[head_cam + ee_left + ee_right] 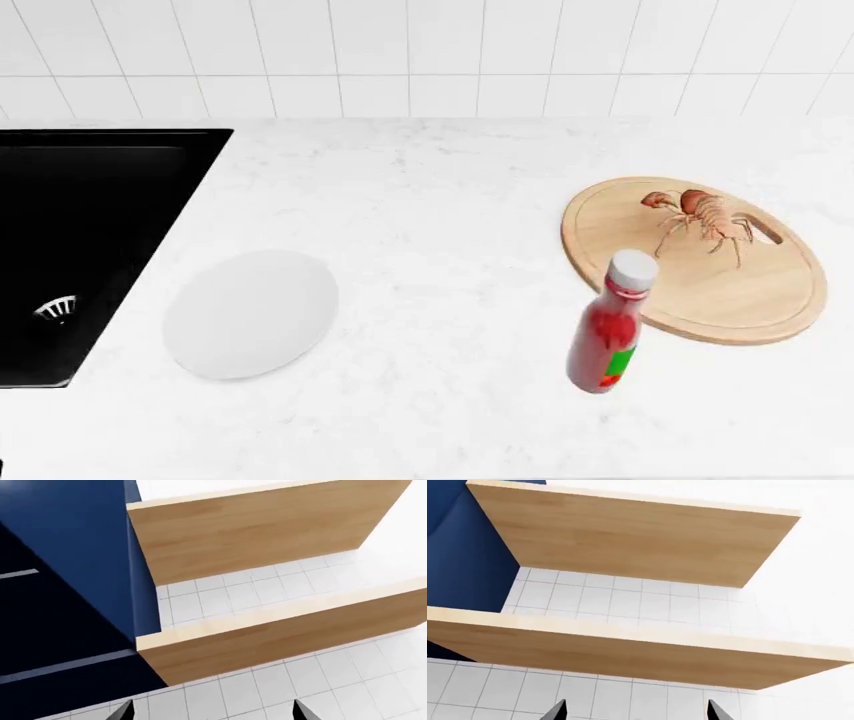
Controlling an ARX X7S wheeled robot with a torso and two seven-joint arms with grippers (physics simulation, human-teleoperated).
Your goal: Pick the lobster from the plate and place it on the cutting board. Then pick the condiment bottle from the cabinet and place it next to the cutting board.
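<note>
In the head view the orange-red lobster (697, 218) lies on the round light-wood cutting board (721, 290) at the right of the white counter. The red condiment bottle (607, 328) with a white cap stands upright on the counter, a little clear of the board's near-left edge. The white plate (251, 312) lies bare at the left, near the sink. Neither arm shows in the head view. My left gripper (212, 711) is open and empty, facing wooden shelves and tiled wall. My right gripper (635, 710) is open and empty, facing the same kind of shelves.
A black sink (94, 240) with a drain is set into the counter at the far left. A white tiled wall (427, 55) runs along the back. Wooden shelves (267, 530) (627, 535) and a dark blue cabinet side (67, 555) fill the wrist views.
</note>
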